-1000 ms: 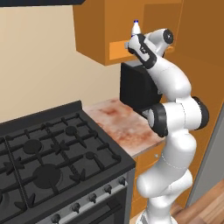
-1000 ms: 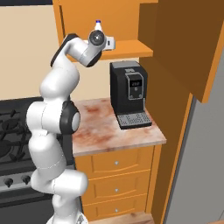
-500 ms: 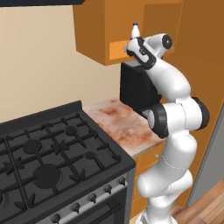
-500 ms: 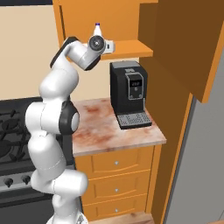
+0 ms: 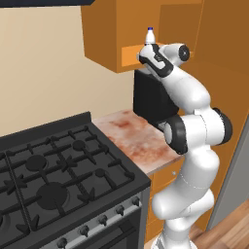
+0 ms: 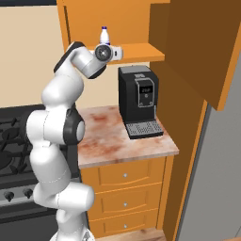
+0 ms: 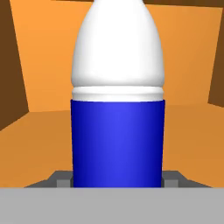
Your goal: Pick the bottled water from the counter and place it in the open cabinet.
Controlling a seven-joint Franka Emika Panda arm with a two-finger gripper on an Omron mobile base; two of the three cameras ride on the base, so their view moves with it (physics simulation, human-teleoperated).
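The gripper (image 6: 106,48) was closed on the bottle (image 6: 105,36), which stood upright between the jaws at the front lip of the open cabinet (image 6: 141,51). Over the past second the arm had pushed the bottle a little further toward the orange shelf; in the left base view the bottle (image 5: 150,36) now sat slightly lower than before. In the hand view the blue label of the bottle (image 7: 117,140) stood against the orange interior of the cabinet (image 7: 43,65), with the shelf floor spreading beneath it. The coffee machine (image 6: 139,101) sat below on the short counter (image 6: 117,141). That suggested the carry was nearly done, with only a short reach inward, lowering and release left.
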